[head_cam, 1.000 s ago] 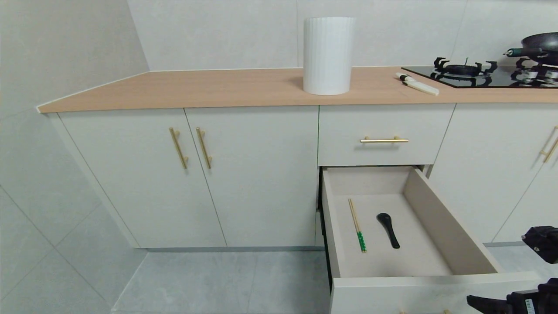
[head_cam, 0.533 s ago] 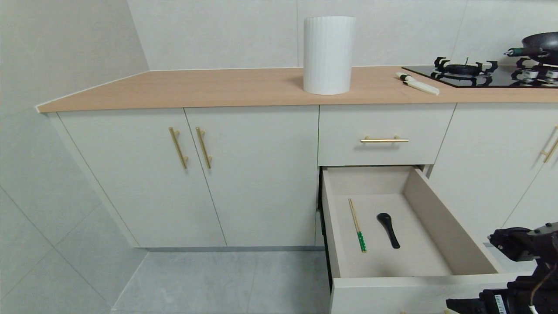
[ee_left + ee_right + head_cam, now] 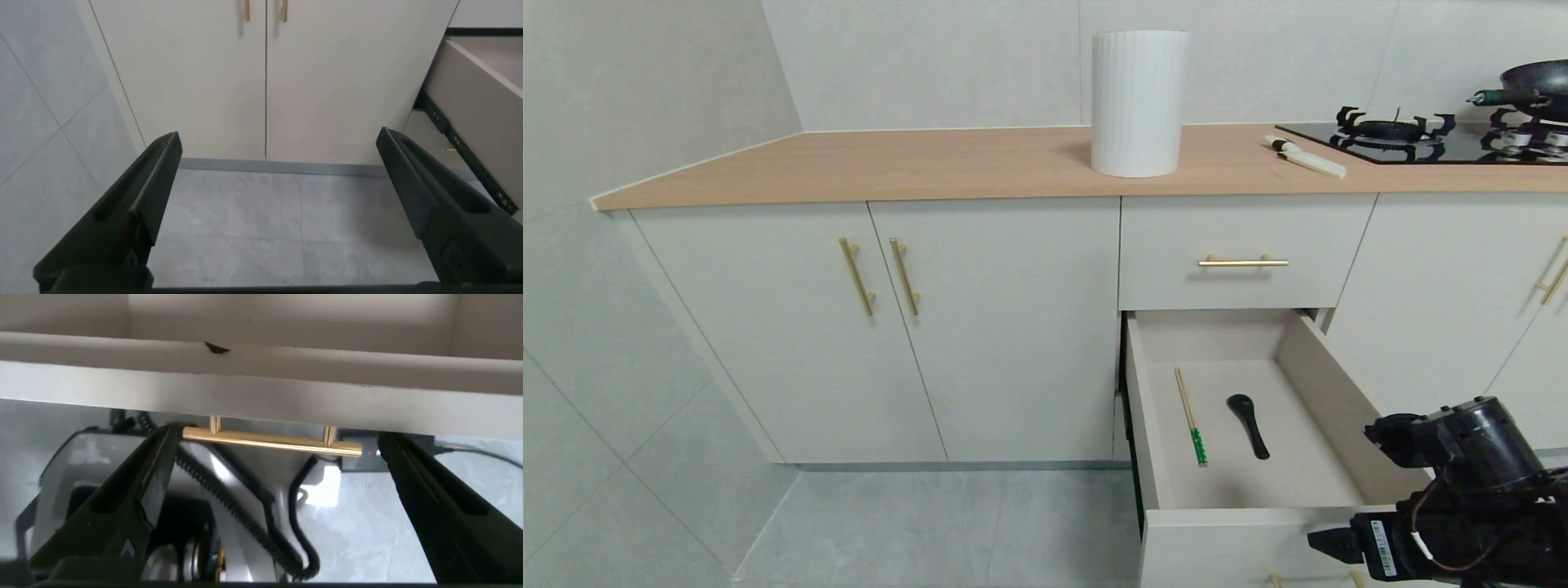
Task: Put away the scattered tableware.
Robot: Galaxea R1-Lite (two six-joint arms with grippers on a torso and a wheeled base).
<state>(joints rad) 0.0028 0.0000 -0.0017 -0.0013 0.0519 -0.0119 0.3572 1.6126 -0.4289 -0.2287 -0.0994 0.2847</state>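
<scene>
Tableware in your open drawer [image 3: 1339, 425].
Head: you see chopsticks [image 3: 1191, 416] and spoon [image 3: 1248, 425] side by side on the drawer floor. Left wrist: left gripper [image 3: 278, 143] gapes wide, facing the doors [image 3: 265, 73]. Right wrist: right gripper [image 3: 278, 457] has its fingers [image 3: 122, 506] spread, the handle [image 3: 270, 441] between their tips.

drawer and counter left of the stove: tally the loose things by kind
pair of chopsticks, in the open drawer: 1
black spoon, in the open drawer: 1
knife, on the counter: 1
white ribbed canister, on the counter: 1
total: 4
</scene>
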